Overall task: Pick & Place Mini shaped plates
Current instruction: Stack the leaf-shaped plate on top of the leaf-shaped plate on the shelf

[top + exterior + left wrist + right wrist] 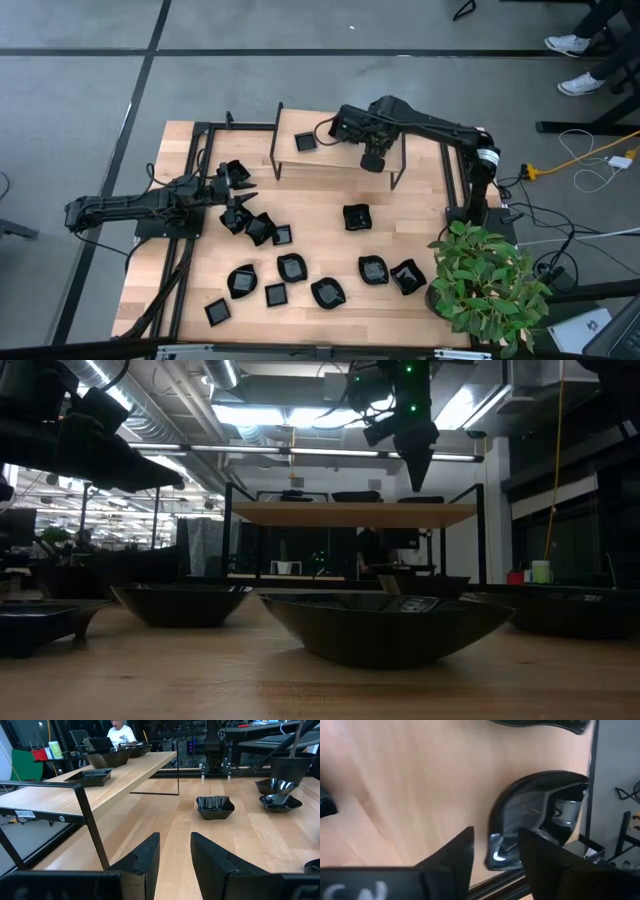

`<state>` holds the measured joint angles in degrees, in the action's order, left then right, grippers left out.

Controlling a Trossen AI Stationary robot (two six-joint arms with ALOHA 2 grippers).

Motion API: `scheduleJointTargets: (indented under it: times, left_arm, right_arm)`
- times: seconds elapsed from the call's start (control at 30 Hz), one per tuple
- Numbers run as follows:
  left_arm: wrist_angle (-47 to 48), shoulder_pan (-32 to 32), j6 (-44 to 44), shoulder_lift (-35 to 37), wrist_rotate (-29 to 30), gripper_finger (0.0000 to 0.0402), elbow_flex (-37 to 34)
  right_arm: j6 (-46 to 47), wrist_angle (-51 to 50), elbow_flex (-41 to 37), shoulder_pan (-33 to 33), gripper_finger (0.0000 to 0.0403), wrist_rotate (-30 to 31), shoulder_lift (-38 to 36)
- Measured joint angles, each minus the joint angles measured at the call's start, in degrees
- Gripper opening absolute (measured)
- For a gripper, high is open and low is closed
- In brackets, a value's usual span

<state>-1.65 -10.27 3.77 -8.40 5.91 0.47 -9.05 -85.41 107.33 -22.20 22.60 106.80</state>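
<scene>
Jaws of the right gripper stand parted over a glossy black mini plate that lies on the wooden shelf near its edge; nothing is clamped, though one finger sits just at the plate's rim. We see the left gripper parted too and empty, hovering well above the table beside a cluster of plates.

We judge these dishes light, rigid and slick, probably glazed ceramic or hard plastic, so likely to chip if dropped and apt to skate on the wood. We would pinch one across a raised rim wall, one finger inside the bowl and one outside, rather than squeeze the wavy corners.

Our high view alone gives the whole spread: a square plate on the shelf and a dozen-odd scattered on the table. Our right wrist view alone shows how near the shelf edge the plate sits. The low view shows the dishes' shallow, flared profile.
</scene>
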Motion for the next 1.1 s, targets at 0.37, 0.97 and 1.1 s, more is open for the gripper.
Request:
scheduleJointTargets:
  times: [0.37,0.97,1.1]
  left_arm:
    - [0.0,0.0,0.0,0.0,0.0,0.0104,0.0]
    - [0.0,0.0,0.0,0.0,0.0,0.0104,0.0]
    - [0.0,0.0,0.0,0.0,0.0,0.0104,0.0]
  right_arm:
    - [3.5,0.0,0.0,6.3,0.0180,-0.3,0.0]
    - [2.4,15.2,0.0,15.3,0.0180,-16.2,0.0]
    - [3.0,18.8,0.0,17.7,0.0180,-21.1,0.0]
